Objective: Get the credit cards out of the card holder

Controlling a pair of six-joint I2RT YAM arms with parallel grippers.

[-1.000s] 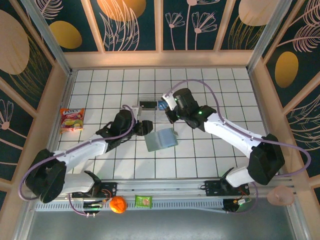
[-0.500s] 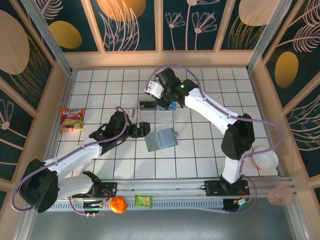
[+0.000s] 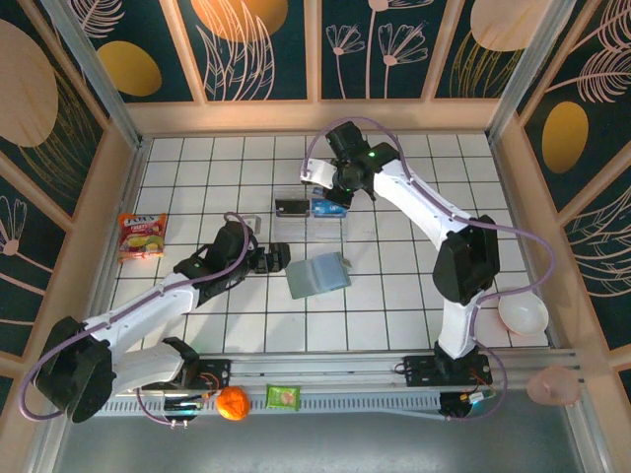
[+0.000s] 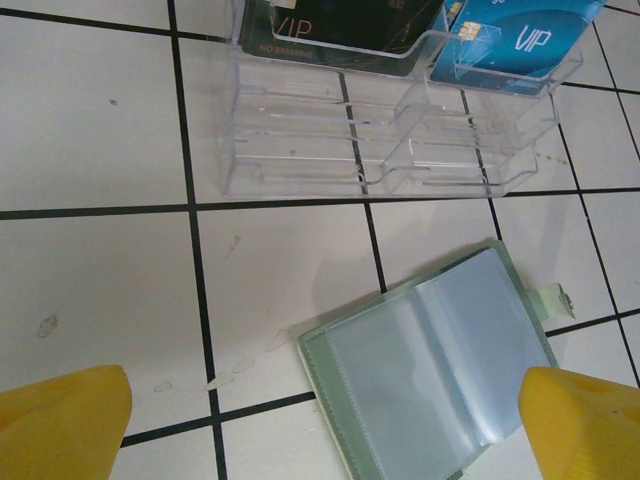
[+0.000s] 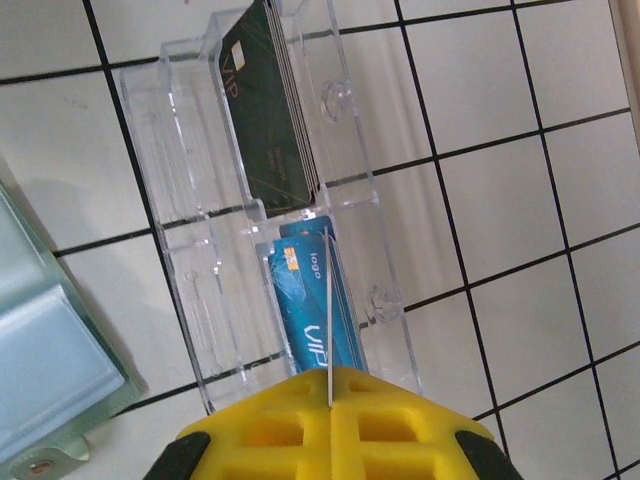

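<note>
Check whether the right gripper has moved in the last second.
Yes. The right gripper has swung toward the back wall, now over the clear tray, pinching a thin card edge-on.

The dark card (image 4: 330,25) standing in the clear tray (image 4: 300,150) says "VIP" in pale gold letters. There is a line of tiny print under that word, too small to read. The blue card (image 4: 520,40) in the next slot of the tray also says "VIP", in white letters. In the right wrist view, the blue card also shows the small word "logo" next to its chip. A snack bag (image 3: 141,236) lies by the left edge of the counter (image 3: 394,305). It has writing on it, but it is too blurry to read.
</note>
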